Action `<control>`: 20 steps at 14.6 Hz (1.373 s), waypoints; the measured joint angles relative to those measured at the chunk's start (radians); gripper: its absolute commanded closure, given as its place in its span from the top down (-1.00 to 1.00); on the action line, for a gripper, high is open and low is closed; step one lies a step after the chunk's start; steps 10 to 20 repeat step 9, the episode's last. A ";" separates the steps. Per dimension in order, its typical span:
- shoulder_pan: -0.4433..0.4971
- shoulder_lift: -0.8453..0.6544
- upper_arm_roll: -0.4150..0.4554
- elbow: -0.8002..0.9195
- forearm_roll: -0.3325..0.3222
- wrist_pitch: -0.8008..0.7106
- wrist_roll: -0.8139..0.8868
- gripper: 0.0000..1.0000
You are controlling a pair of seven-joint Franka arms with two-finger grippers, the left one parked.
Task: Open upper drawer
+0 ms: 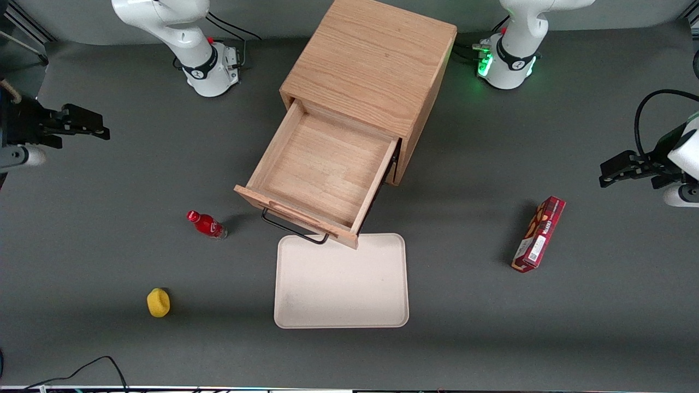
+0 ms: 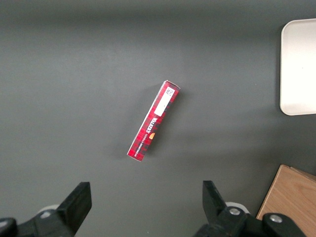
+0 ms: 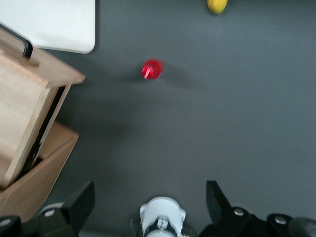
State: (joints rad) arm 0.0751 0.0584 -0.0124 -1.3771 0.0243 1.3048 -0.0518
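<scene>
The upper drawer of the oak cabinet stands pulled far out toward the front camera. Its shallow wooden box is empty. Its black wire handle hangs over the edge of the white tray. My right gripper is open and empty. It hovers well off to the side of the cabinet, toward the working arm's end of the table. In the right wrist view the gripper is open with nothing between the fingers, and the drawer and its handle show to one side. The bottom drawer is hidden under the upper one.
A white tray lies in front of the drawer. A red bottle stands beside the drawer front, and a yellow object lies nearer the camera. A red box lies toward the parked arm's end.
</scene>
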 measured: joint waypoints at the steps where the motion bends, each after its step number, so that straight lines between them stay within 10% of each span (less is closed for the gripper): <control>1: 0.004 -0.090 0.001 -0.126 -0.007 0.097 0.002 1.00; 5: 0.005 -0.340 -0.008 -0.473 -0.014 0.294 0.002 1.00; 20: 0.005 -0.319 -0.047 -0.461 -0.015 0.324 0.003 1.00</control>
